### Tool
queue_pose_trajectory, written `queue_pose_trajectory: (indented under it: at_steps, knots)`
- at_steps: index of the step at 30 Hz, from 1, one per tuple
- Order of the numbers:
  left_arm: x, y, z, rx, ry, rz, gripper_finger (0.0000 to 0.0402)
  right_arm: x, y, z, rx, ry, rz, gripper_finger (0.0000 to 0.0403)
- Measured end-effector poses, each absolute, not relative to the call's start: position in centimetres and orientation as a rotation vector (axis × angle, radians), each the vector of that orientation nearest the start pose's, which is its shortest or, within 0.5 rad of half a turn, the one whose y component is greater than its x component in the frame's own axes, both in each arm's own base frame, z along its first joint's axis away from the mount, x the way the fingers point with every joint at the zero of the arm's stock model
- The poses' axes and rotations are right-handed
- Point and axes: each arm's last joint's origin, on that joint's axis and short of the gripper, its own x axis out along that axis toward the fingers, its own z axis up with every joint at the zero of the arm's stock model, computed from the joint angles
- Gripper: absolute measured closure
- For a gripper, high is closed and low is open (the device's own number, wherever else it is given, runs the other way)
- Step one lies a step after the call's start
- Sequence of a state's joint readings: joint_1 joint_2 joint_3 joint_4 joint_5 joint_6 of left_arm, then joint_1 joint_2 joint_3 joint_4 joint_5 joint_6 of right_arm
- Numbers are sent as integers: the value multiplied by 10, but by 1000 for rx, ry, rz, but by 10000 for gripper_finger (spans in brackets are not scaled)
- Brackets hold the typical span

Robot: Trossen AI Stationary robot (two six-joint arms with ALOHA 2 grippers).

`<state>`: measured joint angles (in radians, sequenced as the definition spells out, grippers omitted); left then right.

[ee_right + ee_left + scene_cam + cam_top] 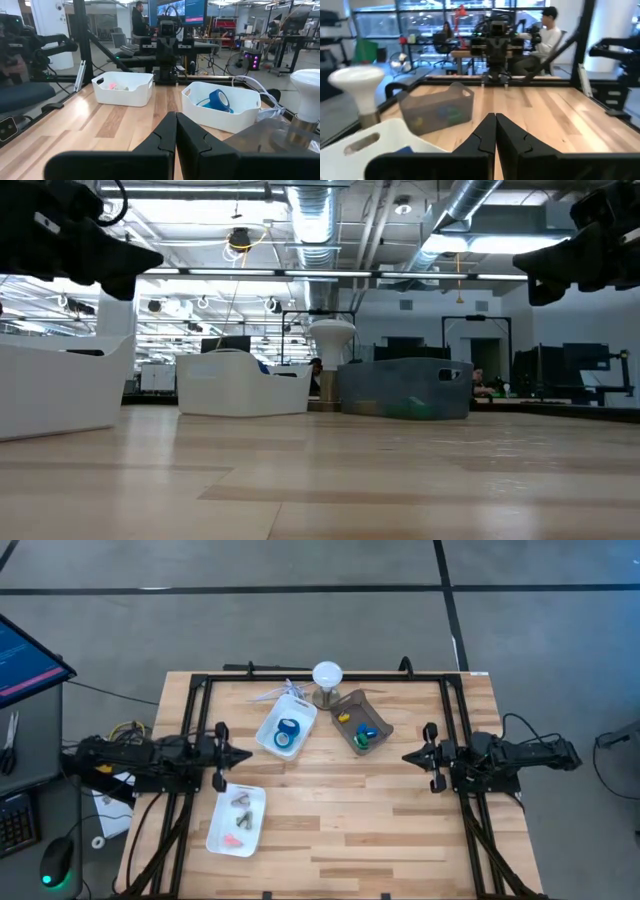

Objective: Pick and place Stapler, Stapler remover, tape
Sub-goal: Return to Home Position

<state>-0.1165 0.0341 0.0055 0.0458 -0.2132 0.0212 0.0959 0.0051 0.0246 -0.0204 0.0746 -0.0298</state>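
Wooden table (400,830), blue tape (289,731) in white bin (300,706), left jaws and right jaws pressed together, well apart.

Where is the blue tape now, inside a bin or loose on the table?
Inside: the blue tape lies within the walls of the white bin nearest the lamp.

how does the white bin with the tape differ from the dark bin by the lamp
The white bin is opaque; the dark bin is see-through grey. The white bin holds blue tape; the dark bin holds a yellow stapler and a green stapler. Both are open-topped, flanking the lamp.
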Motion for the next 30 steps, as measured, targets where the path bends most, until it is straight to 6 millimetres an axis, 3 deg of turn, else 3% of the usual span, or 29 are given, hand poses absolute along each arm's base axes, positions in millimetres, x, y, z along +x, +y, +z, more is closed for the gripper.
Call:
queue_pose_trajectory:
  at_steps: [30]
  knots:
    - [108, -5, 154, -4, 142, 142, 396, 96, 7, 169, -18, 2, 18, 403]
